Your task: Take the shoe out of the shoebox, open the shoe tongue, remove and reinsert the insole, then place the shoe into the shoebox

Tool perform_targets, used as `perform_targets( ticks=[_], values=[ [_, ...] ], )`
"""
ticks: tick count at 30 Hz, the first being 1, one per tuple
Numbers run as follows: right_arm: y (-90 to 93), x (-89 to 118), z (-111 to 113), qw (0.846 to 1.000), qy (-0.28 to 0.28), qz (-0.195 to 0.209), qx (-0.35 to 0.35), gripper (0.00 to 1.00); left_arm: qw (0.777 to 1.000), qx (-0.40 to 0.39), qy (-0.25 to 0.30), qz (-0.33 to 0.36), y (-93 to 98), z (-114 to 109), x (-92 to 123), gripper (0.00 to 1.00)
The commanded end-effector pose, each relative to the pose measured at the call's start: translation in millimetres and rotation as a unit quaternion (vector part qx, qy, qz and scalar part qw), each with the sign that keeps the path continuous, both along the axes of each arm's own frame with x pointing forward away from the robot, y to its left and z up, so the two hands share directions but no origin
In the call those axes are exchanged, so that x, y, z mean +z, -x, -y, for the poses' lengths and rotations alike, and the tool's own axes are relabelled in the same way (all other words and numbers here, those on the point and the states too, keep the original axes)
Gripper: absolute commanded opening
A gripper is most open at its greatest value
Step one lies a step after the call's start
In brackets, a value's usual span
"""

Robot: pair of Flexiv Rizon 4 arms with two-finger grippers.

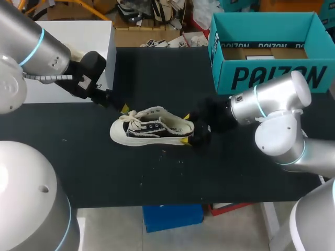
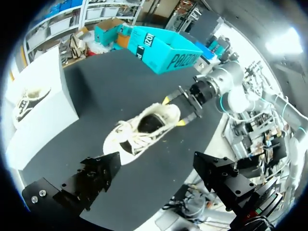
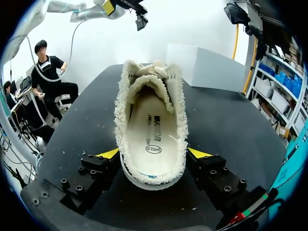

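Right gripper (image 3: 154,153) clasps the heel of one cream-and-black frayed canvas shoe (image 3: 153,120).
Shoe lies on black table (image 1: 157,178); left gripper (image 2: 156,163) gapes wide, holding nothing, near the toe; one teal cardboard shoebox (image 1: 272,78) and one white box (image 1: 78,36) stand behind.

The left arm (image 1: 31,44) and the right arm (image 1: 277,99) are being shown as thick, rounded silver-grey links, each being ringed by a thin light-blue band at a joint. Black wrist units (image 1: 86,73) are being carried at their ends. The right gripper (image 3: 154,154) is being seen as two blocky black fingers (image 3: 91,175), studded with round screws and capped by yellow wedge tips, with a cable (image 3: 245,211) marked red and green beside it. The left gripper (image 2: 156,161) is being presented in matte black, with small silver screws at its base.
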State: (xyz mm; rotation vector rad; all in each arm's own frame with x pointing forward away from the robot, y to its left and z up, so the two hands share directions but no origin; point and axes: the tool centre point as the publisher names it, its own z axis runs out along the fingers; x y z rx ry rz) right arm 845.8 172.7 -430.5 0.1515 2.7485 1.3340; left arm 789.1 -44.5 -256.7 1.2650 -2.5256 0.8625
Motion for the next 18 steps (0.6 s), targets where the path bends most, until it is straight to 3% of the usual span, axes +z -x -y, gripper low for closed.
perform_targets(
  ticks=[1,14,18],
  values=[
    [-1.0,-1,-1,1.000,0.000,0.000,-0.001,0.00,0.978,0.128,-0.114,-0.117,-9.4,19,-1,1.00],
    [-1.0,-1,-1,1.000,0.000,0.000,-0.001,0.00,0.978,0.128,-0.114,-0.117,-9.4,19,-1,1.00],
    [-1.0,-1,-1,1.000,0.000,0.000,-0.001,0.00,0.977,0.112,-0.157,-0.092,-13.4,34,-5,1.00]
  ],
)
